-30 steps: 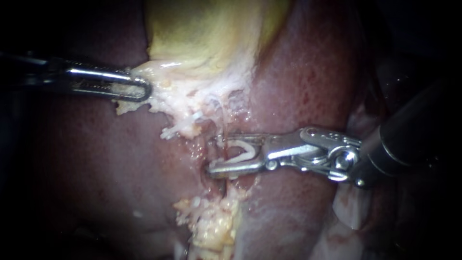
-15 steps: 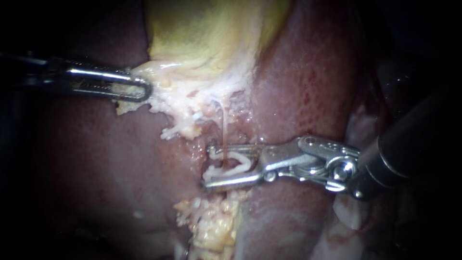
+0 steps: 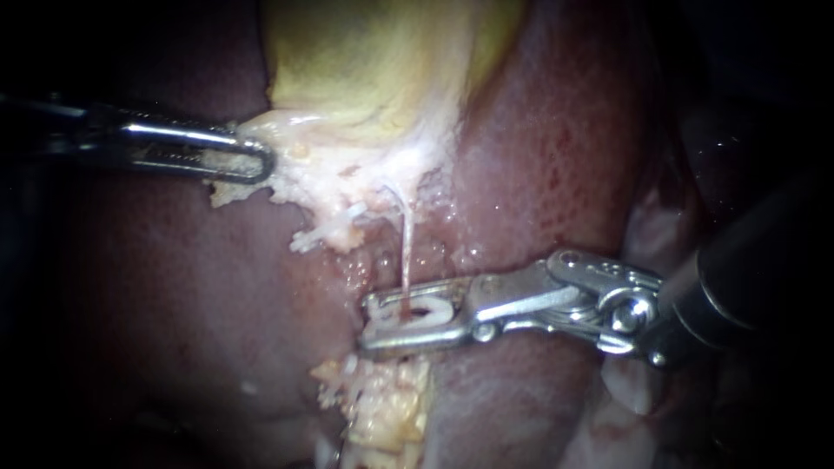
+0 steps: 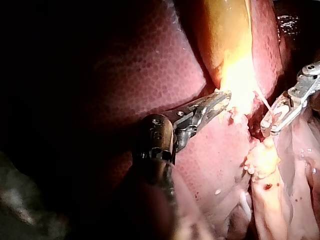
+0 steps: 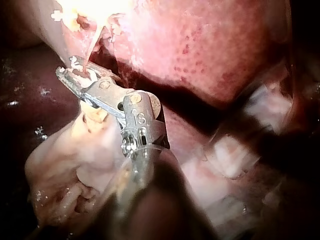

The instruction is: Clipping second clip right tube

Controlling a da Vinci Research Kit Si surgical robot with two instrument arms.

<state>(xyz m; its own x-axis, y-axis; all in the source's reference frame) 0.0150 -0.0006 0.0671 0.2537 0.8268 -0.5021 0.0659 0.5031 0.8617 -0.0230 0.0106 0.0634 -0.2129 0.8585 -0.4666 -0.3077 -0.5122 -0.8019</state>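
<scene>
A thin pink tube [image 3: 405, 247] runs from the white tissue under the yellow gallbladder [image 3: 373, 61] down into a white clip [image 3: 424, 314]. My right instrument [image 3: 369, 323] comes in from the right, and its jaws are partly open, holding that clip, which is still open around the tube. My left instrument [image 3: 254, 161] is shut on the whitish tissue [image 3: 291, 178] at the gallbladder's lower edge. The left wrist view shows the left instrument [image 4: 223, 98] on that tissue, with the right instrument [image 4: 274, 122] and the tube [image 4: 262, 102] beyond. In the right wrist view, the right instrument [image 5: 70, 75] holds the clip [image 5: 89, 76] around the tube [image 5: 93, 50].
Dark red liver [image 3: 556, 148] lies on both sides of the tube. A lump of yellowish fatty tissue [image 3: 382, 404] sits just below the right instrument's jaws. Pale tissue [image 3: 634, 382] lies under the right instrument's shaft.
The right instrument's jaws, open with an open clip a second ago, took the tube between them and partly closed, with the clip still open around it. The left instrument has stayed put.
</scene>
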